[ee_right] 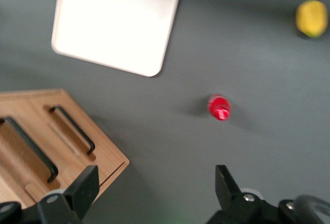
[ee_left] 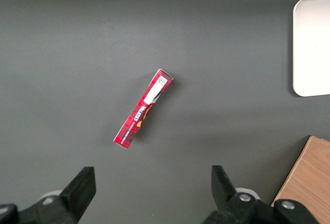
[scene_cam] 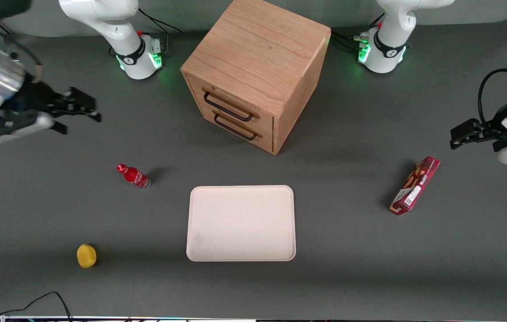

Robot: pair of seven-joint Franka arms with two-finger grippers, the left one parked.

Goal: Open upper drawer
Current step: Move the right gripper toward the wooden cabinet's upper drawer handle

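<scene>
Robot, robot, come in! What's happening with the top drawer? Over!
Gripper open, in the air toward the working arm's end, well clear of the cabinet. Upper drawer shut, handle untouched. Nothing blocking its front.

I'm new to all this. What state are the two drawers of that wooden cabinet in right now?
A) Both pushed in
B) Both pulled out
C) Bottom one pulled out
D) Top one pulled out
A: the upper drawer and the lower drawer both sit flush with the front of the cabinet, while the gripper hangs with open jaws toward the working arm's end of the table, touching nothing.
</scene>
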